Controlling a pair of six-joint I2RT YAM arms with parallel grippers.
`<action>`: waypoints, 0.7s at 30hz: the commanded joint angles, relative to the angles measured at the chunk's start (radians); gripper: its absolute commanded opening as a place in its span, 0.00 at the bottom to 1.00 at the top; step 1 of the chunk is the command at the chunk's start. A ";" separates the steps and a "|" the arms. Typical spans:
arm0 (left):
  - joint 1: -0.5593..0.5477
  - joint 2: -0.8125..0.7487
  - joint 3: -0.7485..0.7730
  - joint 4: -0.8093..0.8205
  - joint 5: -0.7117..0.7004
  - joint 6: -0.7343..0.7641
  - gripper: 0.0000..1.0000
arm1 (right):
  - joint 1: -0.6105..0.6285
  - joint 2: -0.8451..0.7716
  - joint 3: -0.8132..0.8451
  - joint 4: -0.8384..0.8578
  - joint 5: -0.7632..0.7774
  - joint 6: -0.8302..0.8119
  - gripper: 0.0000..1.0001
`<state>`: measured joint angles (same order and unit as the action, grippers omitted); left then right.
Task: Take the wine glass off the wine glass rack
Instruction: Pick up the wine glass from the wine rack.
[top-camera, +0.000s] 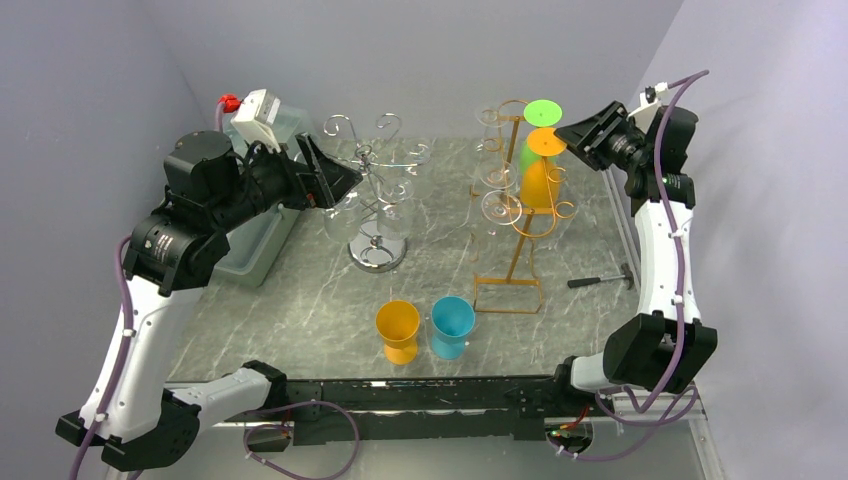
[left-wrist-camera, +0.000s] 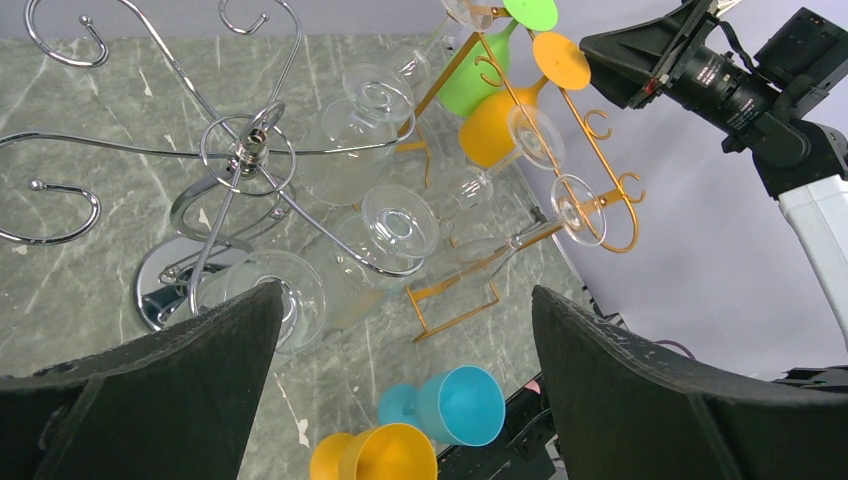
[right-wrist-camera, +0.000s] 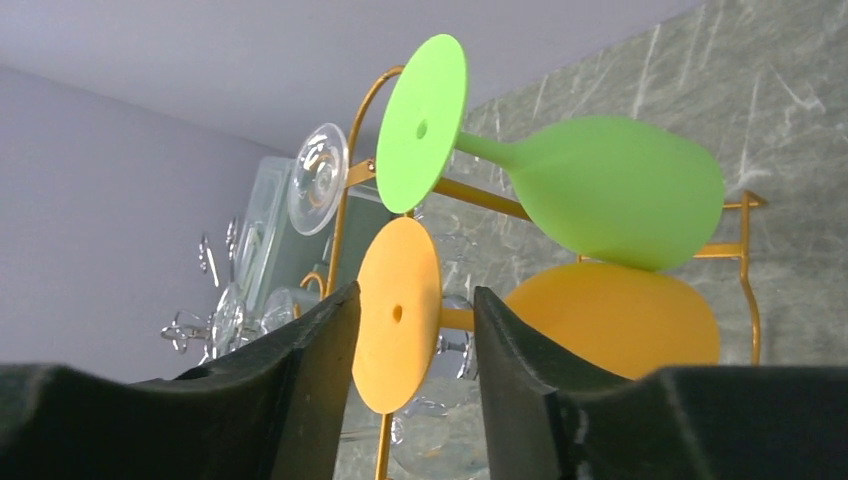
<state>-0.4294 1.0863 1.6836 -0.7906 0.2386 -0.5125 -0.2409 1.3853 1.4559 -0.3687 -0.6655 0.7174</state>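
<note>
Orange wine glass (right-wrist-camera: 610, 315) hangs upside down on the gold rack (top-camera: 520, 250), upper right side, directly in front of the green wine glass (right-wrist-camera: 610, 190), foot facing up. Right fingers (right-wrist-camera: 300, 380) sit at the rack's upper right, one on each side of the orange glass's flat foot (right-wrist-camera: 397, 315). They are parted, not clamped: a gap shows between the foot and one finger, while the other finger is at the foot's edge and contact there can't be told.

Left fingers (left-wrist-camera: 180, 370) are spread wide, holding nothing, well left of the gold rack, up beside the chrome rack (top-camera: 378, 250), which carries clear glasses. More clear glasses (top-camera: 497, 205) hang on the gold rack's left side.

In front of the gold rack's base, two loose cups stand upright on the table (top-camera: 300, 300): an orange cup (top-camera: 398, 328) and a blue cup (top-camera: 452, 325), just beside each other. A small hammer-like tool (top-camera: 600, 280) lies right of the rack's base.
</note>
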 joint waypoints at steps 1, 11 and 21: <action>0.003 -0.012 0.004 0.037 0.014 0.003 0.99 | -0.006 -0.026 -0.014 0.101 -0.045 0.036 0.44; 0.003 -0.011 -0.001 0.040 0.023 -0.003 0.99 | -0.011 -0.030 -0.028 0.089 -0.053 0.048 0.32; 0.003 -0.008 0.000 0.045 0.032 -0.011 0.99 | -0.024 -0.039 -0.052 0.106 -0.066 0.093 0.16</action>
<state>-0.4294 1.0863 1.6814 -0.7898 0.2481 -0.5171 -0.2543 1.3853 1.4174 -0.3241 -0.7082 0.7731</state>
